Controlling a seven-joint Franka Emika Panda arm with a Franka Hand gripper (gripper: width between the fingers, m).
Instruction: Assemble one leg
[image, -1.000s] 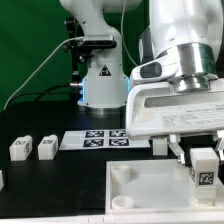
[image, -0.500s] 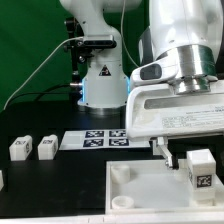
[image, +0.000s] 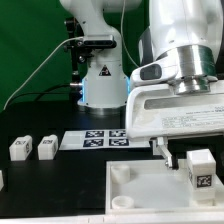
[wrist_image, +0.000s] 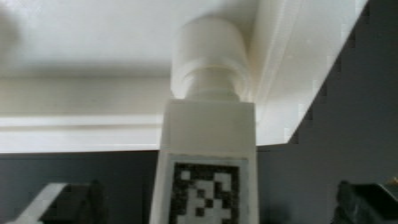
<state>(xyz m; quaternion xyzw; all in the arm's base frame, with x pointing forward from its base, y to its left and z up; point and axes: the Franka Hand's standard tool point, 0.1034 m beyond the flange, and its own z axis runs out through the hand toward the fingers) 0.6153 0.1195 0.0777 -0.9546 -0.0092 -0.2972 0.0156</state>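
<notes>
A leg (image: 200, 168), a small white post with a black-and-white tag, stands upright on the large white panel (image: 150, 190) at the exterior view's right. In the wrist view the leg (wrist_image: 210, 150) fills the middle, its round end set into the panel's corner (wrist_image: 107, 90). My gripper (image: 198, 158) is open around the leg. One finger (image: 165, 153) shows on the leg's left, clear of it. In the wrist view the gripper (wrist_image: 214, 205) has dark fingertips (wrist_image: 63, 203) far out on both sides, not touching the leg.
Two more legs (image: 19, 148) (image: 47, 147) lie on the black table at the exterior view's left, and a third (image: 2, 179) is cut by the edge. The marker board (image: 100, 138) lies behind the panel. The panel has empty corner sockets (image: 120, 175). The arm's base stands at the back.
The visible finger has moved away from the leg toward the exterior view's left, so the jaws have opened and let go. The leg has shifted slightly left and stays upright.
</notes>
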